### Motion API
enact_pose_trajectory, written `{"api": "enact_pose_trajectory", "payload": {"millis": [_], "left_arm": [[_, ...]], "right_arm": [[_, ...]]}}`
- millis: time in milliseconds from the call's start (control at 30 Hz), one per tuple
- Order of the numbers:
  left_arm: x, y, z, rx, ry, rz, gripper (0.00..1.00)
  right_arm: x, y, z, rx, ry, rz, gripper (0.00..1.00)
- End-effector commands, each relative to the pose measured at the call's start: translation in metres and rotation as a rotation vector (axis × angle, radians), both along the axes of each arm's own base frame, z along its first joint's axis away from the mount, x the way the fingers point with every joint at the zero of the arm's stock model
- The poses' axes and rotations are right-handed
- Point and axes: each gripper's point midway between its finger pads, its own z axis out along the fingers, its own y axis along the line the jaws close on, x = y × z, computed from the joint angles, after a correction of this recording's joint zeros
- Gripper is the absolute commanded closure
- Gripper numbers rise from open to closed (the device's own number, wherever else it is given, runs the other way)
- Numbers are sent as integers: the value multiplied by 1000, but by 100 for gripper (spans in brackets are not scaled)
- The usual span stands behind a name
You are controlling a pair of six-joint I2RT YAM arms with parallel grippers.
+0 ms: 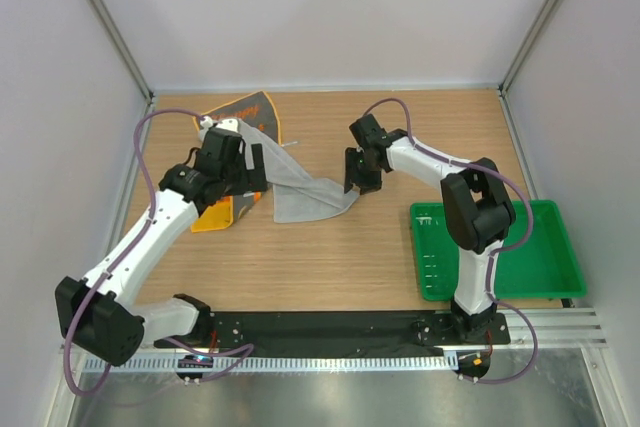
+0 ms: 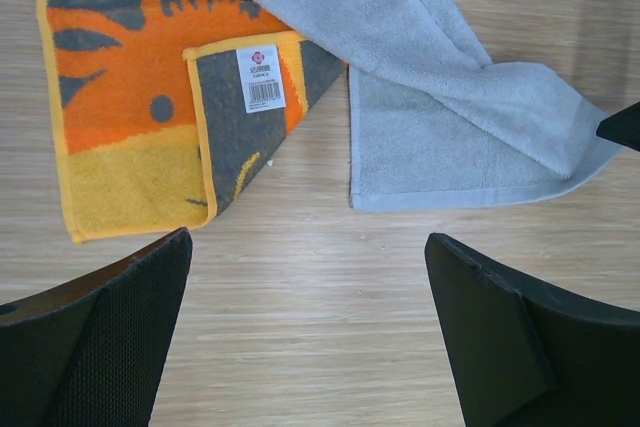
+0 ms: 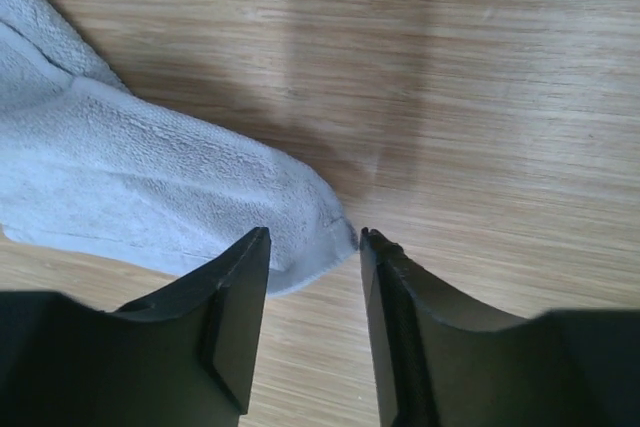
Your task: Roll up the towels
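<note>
Light grey towel (image 1: 312, 192) lies rumpled mid-desk (image 1: 380, 257), one end overlapping the dark grey and orange towel (image 2: 110, 77), which has a corner folded back. Right hand (image 3: 314, 237) narrow, with the grey corner between its fingers, not clamped. Left hand (image 2: 308, 242) wide, over bare wood by both near edges. Green tray (image 1: 495, 209) well apart, right.

Open table (image 1: 330, 267) mid-front, between light grey towel (image 1: 300, 192) and green tray (image 1: 540, 247); tray fills near right corner.
</note>
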Motion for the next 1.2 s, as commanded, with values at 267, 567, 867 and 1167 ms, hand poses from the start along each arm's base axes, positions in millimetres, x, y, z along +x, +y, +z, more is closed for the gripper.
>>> {"api": "enact_pose_trajectory", "payload": {"millis": [267,567,867,1167], "left_arm": [[0,5,22,-27,-21,32,0],[-12,6,38,-83,-52,55,0],[-16,12,31,-71,-38,83,0],[-6,20,38,-18,-53,114,0]], "right_arm": [[0,-1,-3,8,-18,-13,55],[0,-6,-12,6,-5,-48,44],[-4,8,-5,85,2,-13,99],[-10,7,36,107,-59,37,99]]}}
